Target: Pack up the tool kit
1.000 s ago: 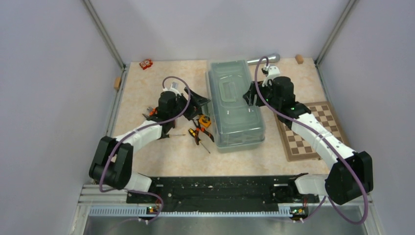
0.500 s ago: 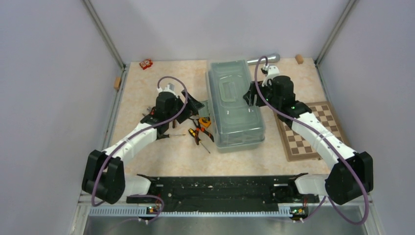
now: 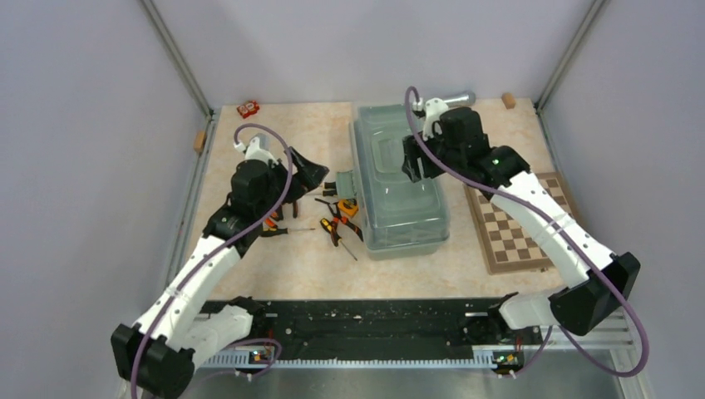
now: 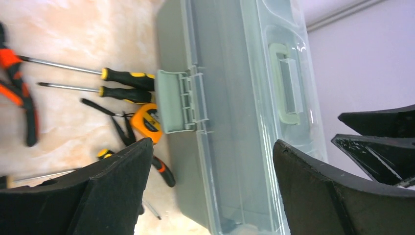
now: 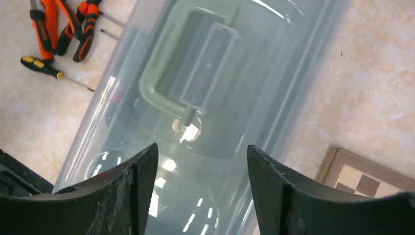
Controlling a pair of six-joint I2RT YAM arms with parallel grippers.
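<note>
The sage-green toolbox [image 3: 399, 179] stands mid-table with its translucent lid shut and its handle [image 5: 181, 78] flat. Its left latch [image 4: 173, 100] sticks out, unfastened. Orange-black pliers [image 4: 19, 93], yellow-black screwdrivers [image 4: 127, 76] and the orange tape measure [image 4: 147, 121] lie on the table left of the box. My left gripper [image 3: 312, 174] is open and empty, raised just left of the box; in its wrist view [image 4: 211, 161] the box's left wall lies between the fingers. My right gripper [image 3: 413, 166] is open and empty above the lid [image 5: 201, 156].
A brown-and-cream chessboard [image 3: 524, 220] lies right of the box. A grey metal cylinder [image 3: 449, 100] lies behind the box. A small red object [image 3: 248, 108] sits at the back left. Wooden blocks sit at the left edge [image 3: 199, 140] and the back right [image 3: 508, 100].
My left arm has lifted and drawn back to the left, away from the box's latch. My right gripper has moved up a little, still over the lid.
</note>
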